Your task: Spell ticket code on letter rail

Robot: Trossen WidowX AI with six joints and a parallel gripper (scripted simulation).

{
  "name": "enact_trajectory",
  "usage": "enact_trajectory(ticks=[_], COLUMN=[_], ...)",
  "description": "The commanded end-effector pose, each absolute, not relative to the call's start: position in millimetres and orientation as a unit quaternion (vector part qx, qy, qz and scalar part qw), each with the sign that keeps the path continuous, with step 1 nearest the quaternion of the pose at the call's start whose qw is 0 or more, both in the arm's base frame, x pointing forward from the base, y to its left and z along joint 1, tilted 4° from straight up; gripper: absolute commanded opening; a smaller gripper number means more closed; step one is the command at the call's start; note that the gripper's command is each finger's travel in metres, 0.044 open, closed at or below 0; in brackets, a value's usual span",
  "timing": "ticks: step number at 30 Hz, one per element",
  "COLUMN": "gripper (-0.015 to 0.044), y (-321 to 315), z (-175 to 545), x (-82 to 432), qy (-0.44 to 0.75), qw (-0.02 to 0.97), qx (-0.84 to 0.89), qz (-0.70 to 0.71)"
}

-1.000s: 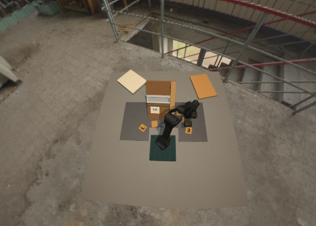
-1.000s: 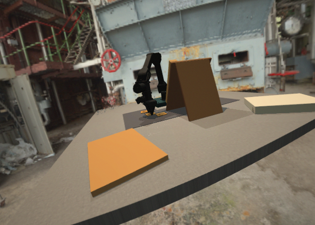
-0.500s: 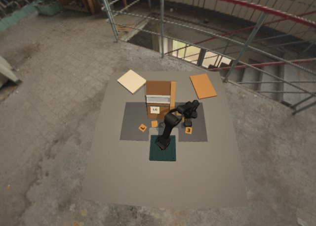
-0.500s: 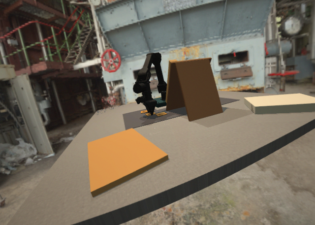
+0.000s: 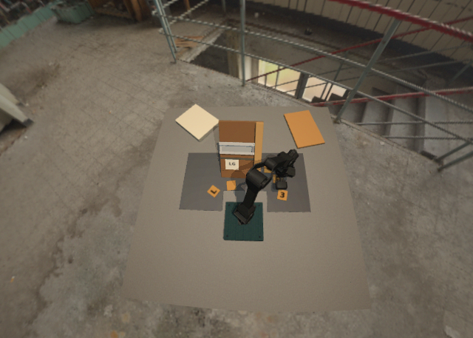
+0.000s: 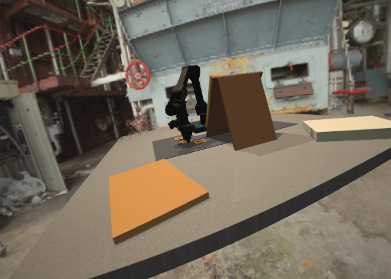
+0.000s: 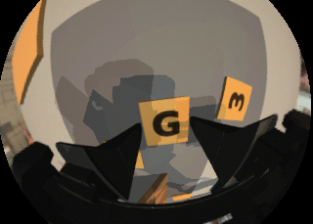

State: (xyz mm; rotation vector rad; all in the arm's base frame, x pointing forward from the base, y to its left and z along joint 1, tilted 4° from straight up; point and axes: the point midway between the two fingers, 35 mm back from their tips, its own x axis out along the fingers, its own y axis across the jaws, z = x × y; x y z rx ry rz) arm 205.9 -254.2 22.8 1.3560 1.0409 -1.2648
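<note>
My gripper (image 5: 280, 179) (image 6: 188, 140) (image 7: 165, 123) is open and low over the right dark mat. In the wrist view its fingertips stand on either side of the G tile (image 7: 164, 112), close to its edges. The 3 tile (image 5: 282, 194) (image 7: 236, 101) lies beside it. The L tile (image 5: 213, 191) lies on the left mat, turned at an angle. An orange tile (image 5: 230, 185) with no readable letter lies in front of the board (image 5: 236, 131) (image 6: 247, 112). The ticket (image 5: 231, 163) on the board reads LG. No tile shows in the pale rail (image 5: 236, 144).
Another orange tile (image 7: 140, 160) is partly hidden behind the left finger in the wrist view. An orange slab (image 5: 304, 129) (image 6: 151, 194) lies at the back right, and a cream slab (image 5: 196, 121) (image 6: 350, 124) at the back left. The board stands close beside the arm.
</note>
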Motion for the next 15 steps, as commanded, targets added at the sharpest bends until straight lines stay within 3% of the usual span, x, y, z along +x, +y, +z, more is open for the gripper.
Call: enact_trajectory(ticks=[1, 7, 15], gripper=[0.0267, 0.0227, 0.0017], y=[-254.4, -254.4, -254.3], z=[22.1, 22.1, 28.8], x=[205.7, 206.0, 205.9], qy=[0.427, 0.427, 0.427], qw=[0.485, 0.485, 0.485], qx=[0.557, 0.557, 0.557], qz=[-0.521, -0.521, -0.521])
